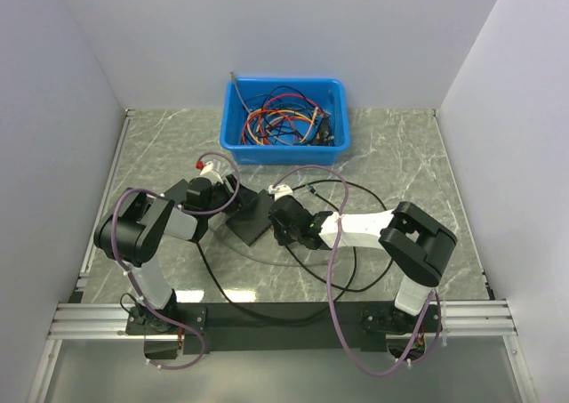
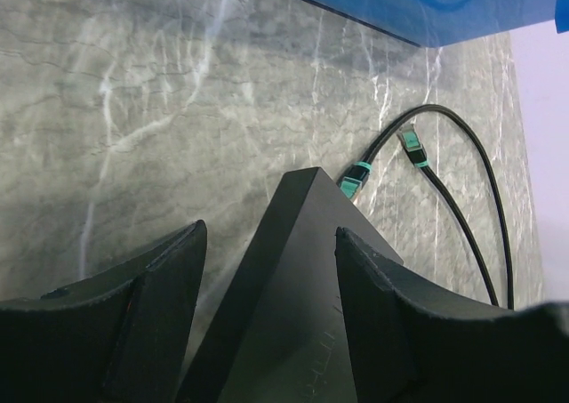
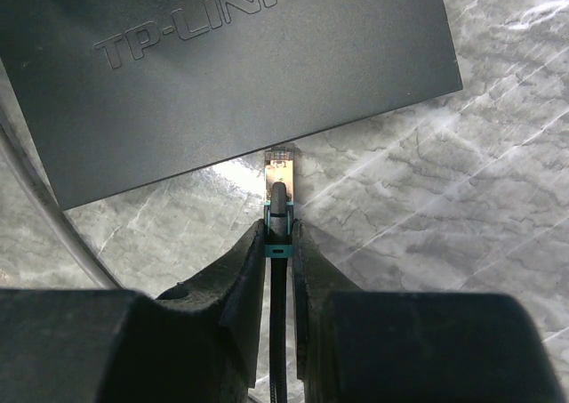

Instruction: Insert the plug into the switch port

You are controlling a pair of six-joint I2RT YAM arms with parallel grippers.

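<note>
The switch (image 1: 251, 218) is a flat black box marked TP-LINK (image 3: 231, 74), lying on the marble table between both arms. My right gripper (image 3: 279, 229) is shut on the plug (image 3: 281, 167), a clear-tipped connector with a teal boot on a black cable. The plug's tip sits just short of the switch's near edge and points at it; no port shows on that side. My left gripper (image 2: 271, 229) stands open astride one corner of the switch (image 2: 293, 270). Marble shows between the left finger (image 2: 160, 296) and the box.
A blue bin (image 1: 236, 145) full of tangled coloured cables stands at the back centre. Two loose teal-booted connectors (image 2: 351, 186) (image 2: 411, 145) on black cable lie past the switch's far corner. Black cable loops (image 1: 356, 243) trail on the table near the right arm.
</note>
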